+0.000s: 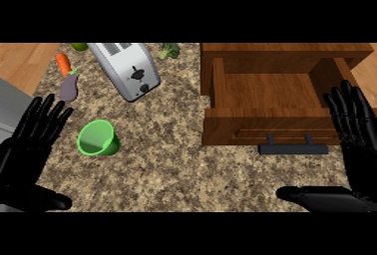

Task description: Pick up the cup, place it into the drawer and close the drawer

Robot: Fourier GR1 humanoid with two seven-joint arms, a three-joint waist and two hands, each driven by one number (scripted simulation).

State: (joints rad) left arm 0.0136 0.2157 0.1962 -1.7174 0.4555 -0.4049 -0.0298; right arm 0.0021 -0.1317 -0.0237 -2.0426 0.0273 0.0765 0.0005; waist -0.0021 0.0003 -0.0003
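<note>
Fingers of the black left hand (28, 142), at the frame's left edge, and the black right hand (358, 144), at the right edge, stood straight and apart, holding nothing. The small green plastic cup (97, 138) sat untouched on the speckled stone counter (184, 172), centre-left, near the left hand. The open wooden drawer (219, 94) lay upper right. Judgement: pick-up had not begun, and the next move called for the left hand to curl round the cup.

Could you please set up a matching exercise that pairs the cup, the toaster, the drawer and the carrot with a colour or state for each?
Things:
1. cup
2. toaster
3. drawer
4. carrot

Colour or state:
A. wooden, pulled open
B. orange
C. green
D. silver

Right pairs: 1-C, 2-D, 3-A, 4-B.
</note>
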